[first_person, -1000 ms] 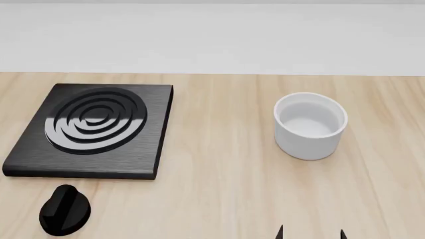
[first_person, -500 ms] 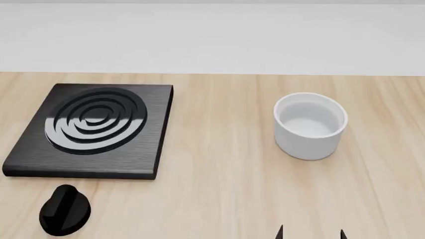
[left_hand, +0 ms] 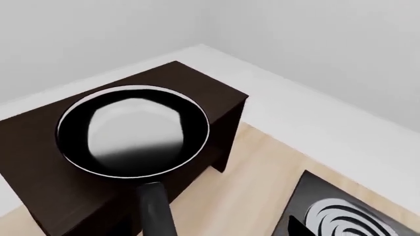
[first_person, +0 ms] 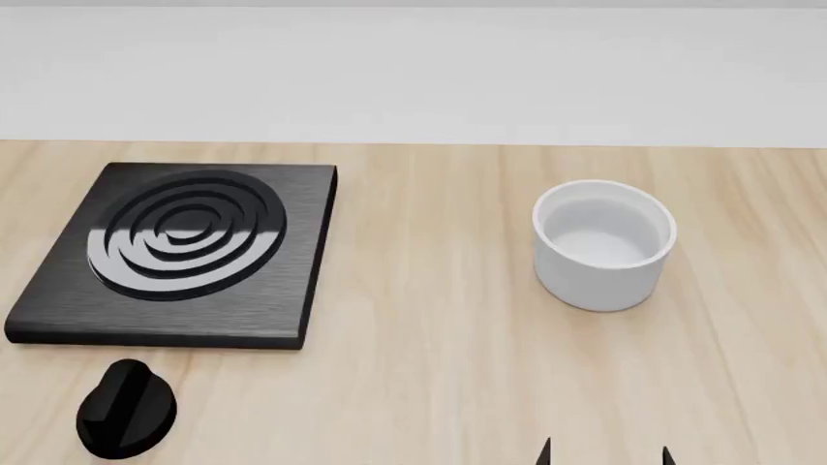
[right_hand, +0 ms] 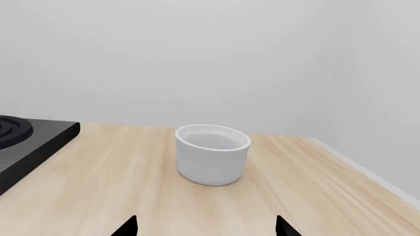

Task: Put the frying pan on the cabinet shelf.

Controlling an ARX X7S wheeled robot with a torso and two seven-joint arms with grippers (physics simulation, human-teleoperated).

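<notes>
A pale wooden countertop (first_person: 440,368) runs under a plain white wall. The right gripper (right_hand: 206,227) shows only 2 dark fingertips (first_person: 544,451) set wide apart, grasping nothing, near a white cylindrical cup (first_person: 603,244). The left gripper's dark fingertips show on either side of the pan's handle. The glossy black round frying pan (left_hand: 133,131) sits over the dark brown cabinet (left_hand: 203,93). A square black burner plate (first_person: 181,252) lies left, a black knob (first_person: 126,409) nearer.

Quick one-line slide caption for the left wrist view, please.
Glossy black round frying pan over the dark brown cabinet top, its long handle running toward the camera; ringed black burner plate alongside.
</notes>
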